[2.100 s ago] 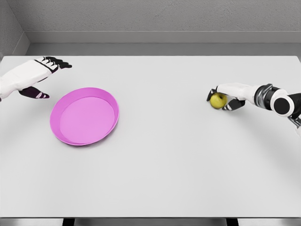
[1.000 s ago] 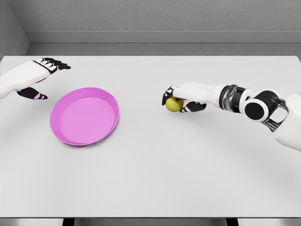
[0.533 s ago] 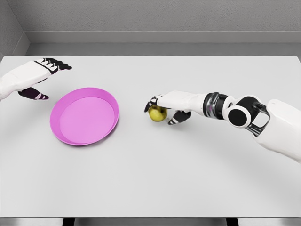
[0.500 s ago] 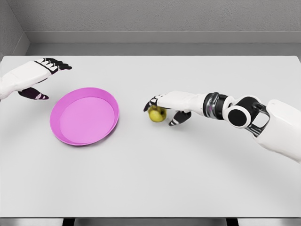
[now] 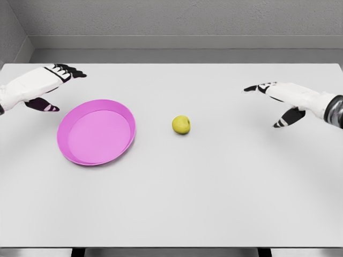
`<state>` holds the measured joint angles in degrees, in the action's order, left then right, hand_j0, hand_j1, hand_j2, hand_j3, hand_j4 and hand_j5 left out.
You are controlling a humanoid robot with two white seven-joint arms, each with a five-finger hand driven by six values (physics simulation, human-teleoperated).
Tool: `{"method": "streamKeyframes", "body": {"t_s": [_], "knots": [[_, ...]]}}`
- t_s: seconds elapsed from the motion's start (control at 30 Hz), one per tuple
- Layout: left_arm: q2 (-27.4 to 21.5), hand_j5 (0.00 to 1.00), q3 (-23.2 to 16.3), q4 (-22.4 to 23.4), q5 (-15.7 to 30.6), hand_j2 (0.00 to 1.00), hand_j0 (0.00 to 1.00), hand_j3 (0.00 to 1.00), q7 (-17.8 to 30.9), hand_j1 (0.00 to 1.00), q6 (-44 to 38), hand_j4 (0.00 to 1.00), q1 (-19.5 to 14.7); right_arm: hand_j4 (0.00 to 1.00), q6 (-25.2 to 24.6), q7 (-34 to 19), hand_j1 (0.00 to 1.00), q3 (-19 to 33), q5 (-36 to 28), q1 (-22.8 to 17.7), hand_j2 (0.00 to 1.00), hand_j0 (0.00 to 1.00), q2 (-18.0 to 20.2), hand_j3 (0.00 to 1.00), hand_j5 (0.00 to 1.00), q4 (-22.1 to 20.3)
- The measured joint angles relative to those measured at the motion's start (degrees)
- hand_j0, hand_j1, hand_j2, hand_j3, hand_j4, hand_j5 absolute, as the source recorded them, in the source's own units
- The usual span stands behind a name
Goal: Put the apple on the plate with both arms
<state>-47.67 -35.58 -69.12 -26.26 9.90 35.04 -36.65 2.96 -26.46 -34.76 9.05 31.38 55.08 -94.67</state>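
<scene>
Nearest to you is the bare front stretch of the white table [image 5: 177, 209], which runs across the whole view.

Further in, on your left side, you have the pink plate [image 5: 65, 144], a shallow round dish with a raised rim, lying flat on the table. Nothing is in it.

To the right of the plate, near the middle of the table, you see the apple [image 5: 181, 125], yellow-green and sitting on the tabletop by itself. It is apart from the plate's rim, with a strip of bare table between them, and neither hand touches it.

At about the same depth or slightly beyond, your right hand [image 5: 284, 96] comes in from the right edge. Its fingers are spread and relaxed, dark fingertips pointing left toward the centre, the thumb hanging below, and it grips nothing. It is well apart from the apple.

A little further back on the opposite side, your left hand [image 5: 40, 85] enters from the left edge, just beyond the plate's far-left rim. Its fingers are also extended and loose, pointing right, thumb held underneath, and it holds nothing. From this view you cannot tell whether either hand is touching the table or held above it.

Behind the table you have a grey wall [image 5: 182, 21].
</scene>
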Motion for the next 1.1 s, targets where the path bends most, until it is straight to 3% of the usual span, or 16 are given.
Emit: {"method": "streamKeyframes", "body": {"t_s": [0.17,0.33,0.47,0.57,0.8,1.1], "knots": [[4.9,1.00,-3.3,-6.2,0.1,1.00,1.00,1.00,5.5,1.00,0.0,1.00,-5.1,1.00,6.8,0.1,1.00,7.0,-0.2,-0.3,1.00,1.00,1.8,1.00,1.00,1.7],[10.3,1.00,-8.1,-8.9,-0.5,1.00,1.00,1.00,8.1,1.00,0.0,1.00,-8.4,1.00,8.2,-0.2,1.00,8.4,-0.2,0.0,1.00,1.00,2.0,1.00,1.00,1.4],[15.6,1.00,-10.5,-9.4,-3.1,1.00,1.00,1.00,9.6,1.00,0.1,1.00,-8.8,1.00,8.2,-0.3,1.00,8.6,-0.3,0.3,1.00,1.00,2.1,1.00,1.00,0.9],[19.1,1.00,-11.4,-8.5,-5.5,1.00,1.00,1.00,10.0,1.00,0.1,1.00,-9.0,1.00,8.2,-0.4,1.00,8.6,-0.3,0.3,1.00,1.00,2.0,1.00,1.00,0.6],[25.6,1.00,-11.9,-1.4,-11.2,1.00,1.00,1.00,10.1,1.00,0.1,1.00,-9.7,1.00,8.3,-0.4,1.00,8.5,-0.3,0.3,1.00,1.00,2.0,1.00,1.00,0.3],[29.0,1.00,-15.2,2.6,-14.0,1.00,1.00,1.00,10.2,1.00,0.1,1.00,-11.9,1.00,8.3,-0.4,1.00,8.5,-0.3,0.3,1.00,1.00,1.9,1.00,1.00,0.2]]}}
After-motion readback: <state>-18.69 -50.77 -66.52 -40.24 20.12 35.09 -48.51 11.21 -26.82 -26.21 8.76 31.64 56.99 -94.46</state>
